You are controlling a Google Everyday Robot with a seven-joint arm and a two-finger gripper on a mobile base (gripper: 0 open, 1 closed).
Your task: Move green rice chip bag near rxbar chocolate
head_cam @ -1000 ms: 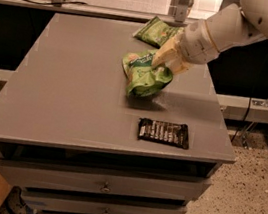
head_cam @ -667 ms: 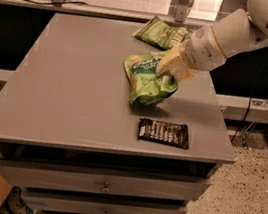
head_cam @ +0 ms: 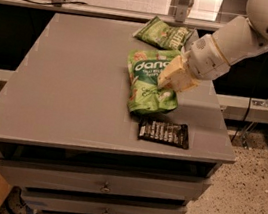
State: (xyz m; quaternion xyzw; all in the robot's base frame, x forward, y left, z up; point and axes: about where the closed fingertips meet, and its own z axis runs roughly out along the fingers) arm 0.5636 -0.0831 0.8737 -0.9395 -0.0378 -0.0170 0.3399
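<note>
The green rice chip bag (head_cam: 150,81) lies face up on the grey table (head_cam: 70,94), right of centre. Its lower end almost touches the rxbar chocolate (head_cam: 164,132), a dark flat bar with white lettering near the table's front right edge. My gripper (head_cam: 173,77) is at the bag's right edge, low over the table, on the end of the white arm (head_cam: 236,39) that comes in from the upper right. It covers part of the bag's right side.
A duller olive-green bag (head_cam: 162,33) with white lettering lies at the table's back edge, just behind the gripper. Drawers sit under the table top. A rail and dark gap run behind the table. Speckled floor lies to the right.
The gripper has moved down and toward the front with the green bag. The bag, crumpled and lifted before, is now spread flat on the table next to the rxbar.
</note>
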